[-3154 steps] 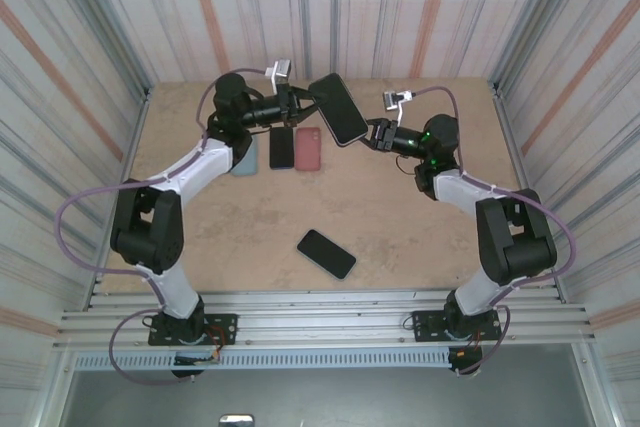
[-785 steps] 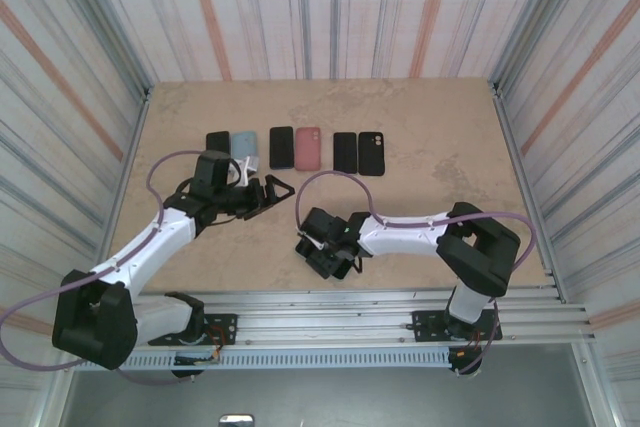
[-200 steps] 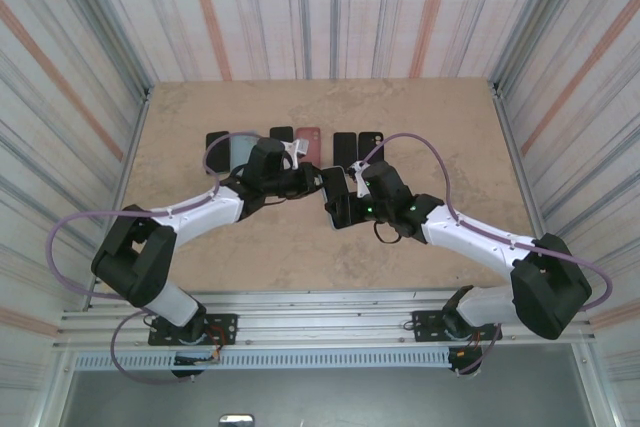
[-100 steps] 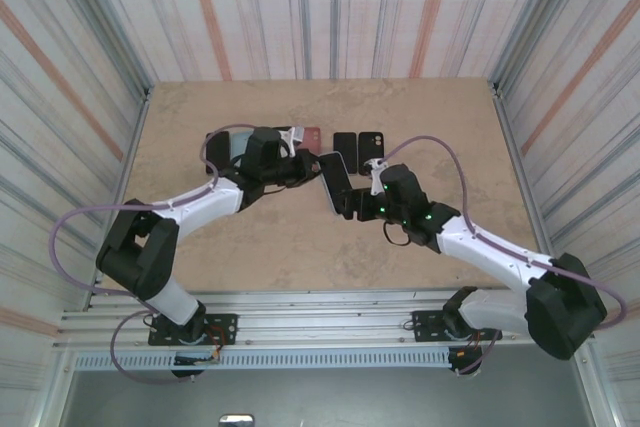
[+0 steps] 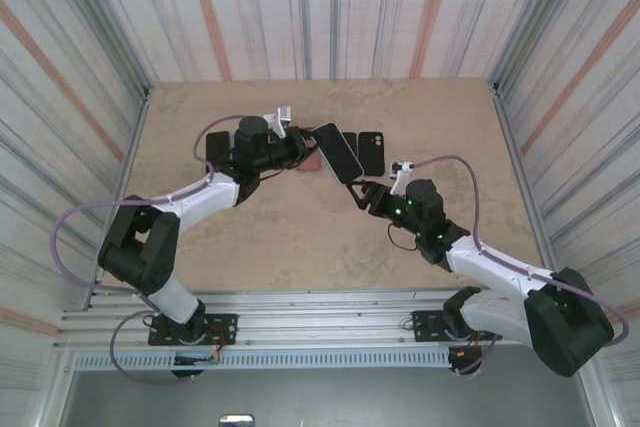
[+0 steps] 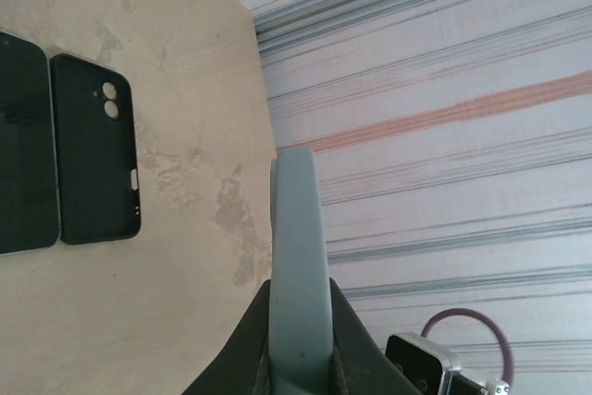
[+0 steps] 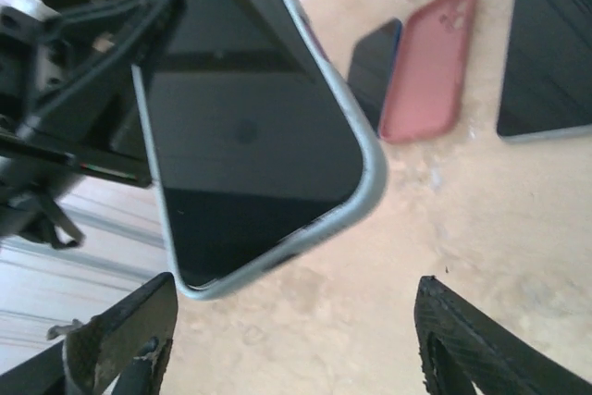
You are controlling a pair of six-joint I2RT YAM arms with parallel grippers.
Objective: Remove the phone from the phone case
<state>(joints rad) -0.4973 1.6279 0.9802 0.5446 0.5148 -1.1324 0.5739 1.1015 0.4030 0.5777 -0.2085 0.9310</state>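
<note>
A phone with a dark screen (image 7: 245, 127) sits in a pale grey-blue phone case (image 5: 338, 154) and is held in the air over the back of the table, tilted. My left gripper (image 5: 303, 150) is shut on the case's upper end. In the left wrist view the case (image 6: 298, 228) stands edge-on between the two black fingers of the left gripper (image 6: 299, 295). My right gripper (image 5: 362, 192) is open just below the phone's lower end. In the right wrist view the right gripper (image 7: 296, 339) has its fingers spread wide, apart from the case's corner (image 7: 365, 182).
A row of items lies on the table behind the held phone: a red case (image 5: 313, 137), a black case (image 5: 371, 152) with camera holes, a dark phone (image 7: 373, 71) and another black phone (image 7: 550, 53). Corrugated walls enclose the table on three sides.
The cased phone has risen and moved toward the back row in my left gripper. My right gripper has come off its lower end and drawn back to the right.
</note>
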